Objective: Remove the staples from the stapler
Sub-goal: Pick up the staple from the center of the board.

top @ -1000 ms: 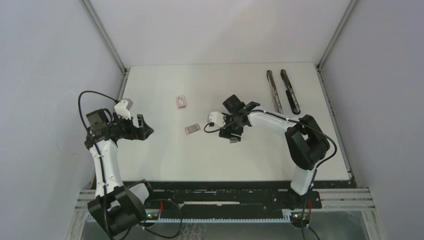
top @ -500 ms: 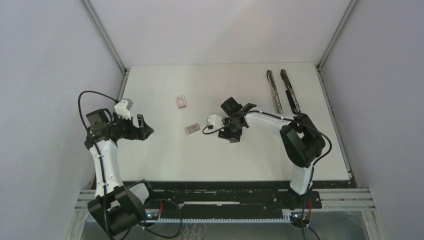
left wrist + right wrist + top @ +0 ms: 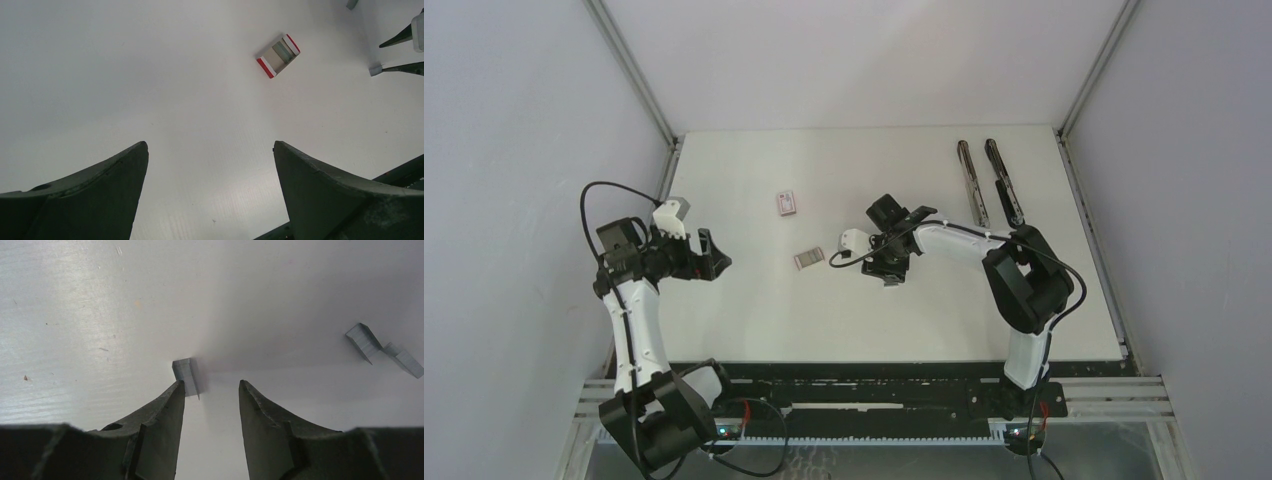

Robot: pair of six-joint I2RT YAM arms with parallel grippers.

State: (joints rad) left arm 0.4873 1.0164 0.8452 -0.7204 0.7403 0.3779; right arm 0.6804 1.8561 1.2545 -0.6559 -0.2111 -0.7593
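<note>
One second on, right tool (image 3: 210, 387), parted, sits slightly further left beside the staples (image 3: 186, 376); left tool (image 3: 210, 150) unmoved, parted.

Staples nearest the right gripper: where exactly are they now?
Right wrist view: the short staple strip lies on the table by the picture-left fingertip of the open right gripper; more strips lie off to the right.

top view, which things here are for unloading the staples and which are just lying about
For the job: stapler; staples by the right gripper; further staple strips.
Lying about: white-and-red box; second small box.
</note>
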